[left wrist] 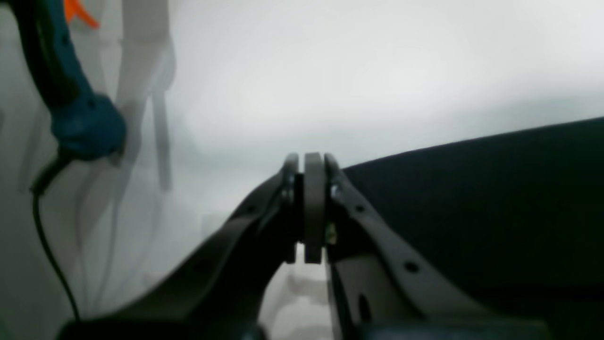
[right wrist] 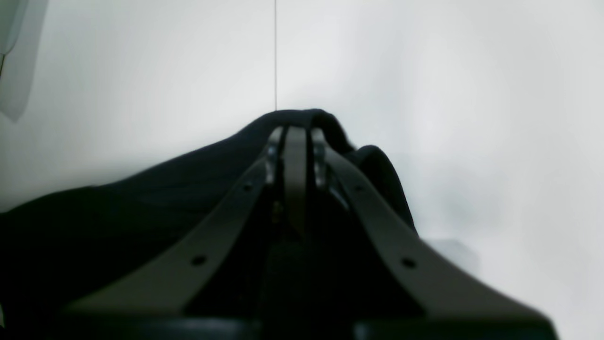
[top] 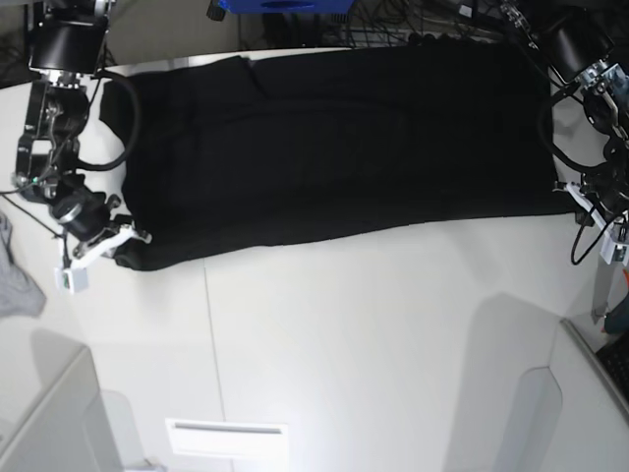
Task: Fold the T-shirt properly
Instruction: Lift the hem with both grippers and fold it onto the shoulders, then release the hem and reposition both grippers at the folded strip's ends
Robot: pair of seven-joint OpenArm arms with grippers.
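Shirt (top: 334, 147) lies as a black band across the far table (top: 373, 334); right gripper (top: 126, 244) and left gripper (top: 575, 197) clamp its near corners. You lift both evenly, keeping the hem taut.

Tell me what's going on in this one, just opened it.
A two-armed robot is working on a large black cloth T-shirt spread across a white table. The right end effector is shut on the shirt's near corner on one side, with black cloth bunched around its tip in the right wrist view. The left end effector is shut at the shirt's near edge on the other side. A small light grey cloth lies off to the side.
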